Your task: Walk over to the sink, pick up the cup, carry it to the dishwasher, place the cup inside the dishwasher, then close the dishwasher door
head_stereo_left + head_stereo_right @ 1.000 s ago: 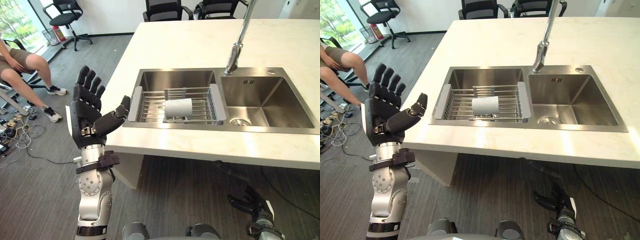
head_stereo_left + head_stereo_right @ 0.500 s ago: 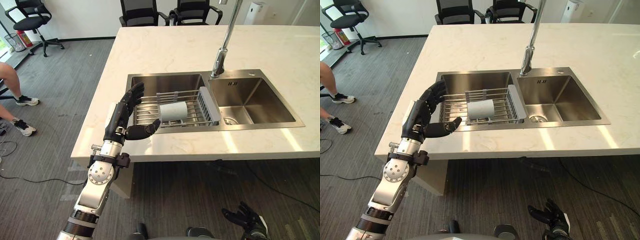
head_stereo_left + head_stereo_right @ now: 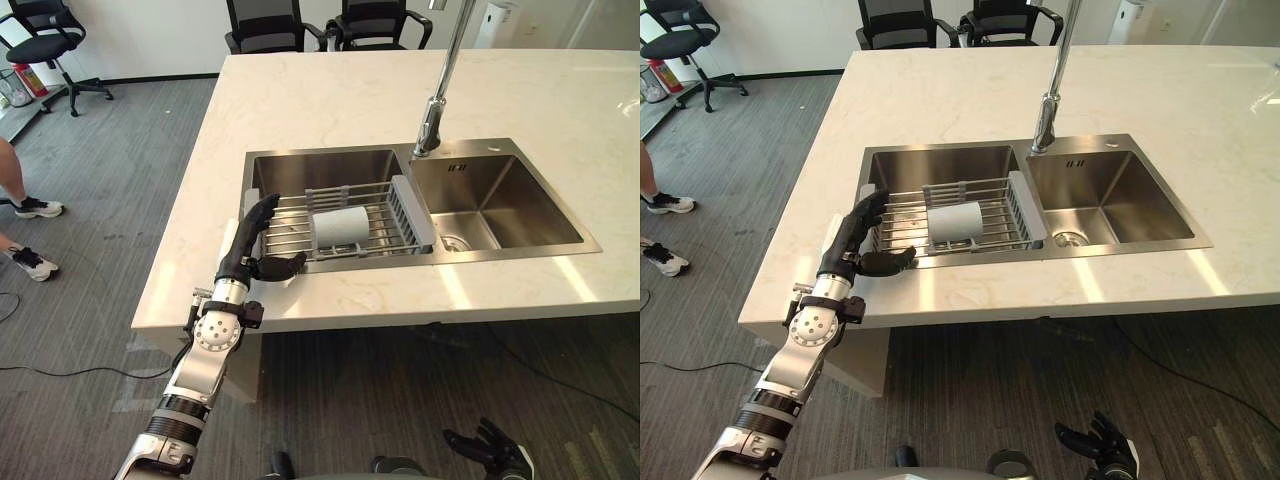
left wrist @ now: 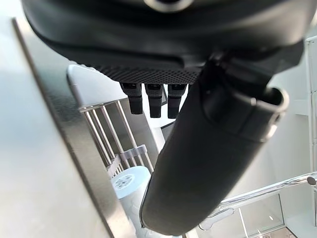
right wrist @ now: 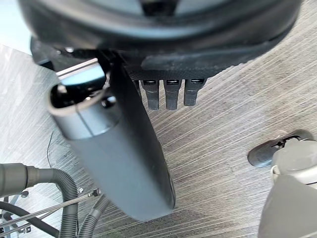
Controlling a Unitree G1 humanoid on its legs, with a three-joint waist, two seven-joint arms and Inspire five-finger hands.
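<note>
One cup (image 3: 340, 225), pale grey, lying on its side, closed base towards the table's left edge. It sits in the one wire rack (image 3: 285, 213) that spans the sink basin nearer that edge. Cup is not in either robot hand.

Sink (image 3: 500, 150) is steel with two basins side by side, set into the table (image 3: 330, 95) close to its near edge. The second basin holds nothing but its drain (image 3: 455, 242). One tall faucet (image 3: 432, 115) stands at the back rim, between the two basins.

My left robot hand (image 3: 246, 248) is over the sink's rim at the rack's end nearer the table's left edge. Fingers are straight and close together, pointing towards the far edge, with the thumb stuck out towards the cup. Open, gripping nothing. There is a clear gap between thumb tip and cup. Can't tell whether the hand touches the rack. In the left wrist view the cup and the rack wires lie just past the thumb.

My right robot hand (image 3: 488, 447) is low, off the table's near edge, above the grey floor (image 3: 90, 160). Fingers spread and straight, empty.

Three black office chairs: two (image 3: 265, 18) at the table's far edge, one (image 3: 40, 45) well off past the left edge. One person's legs there too, two shoes (image 3: 38, 207) visible.
</note>
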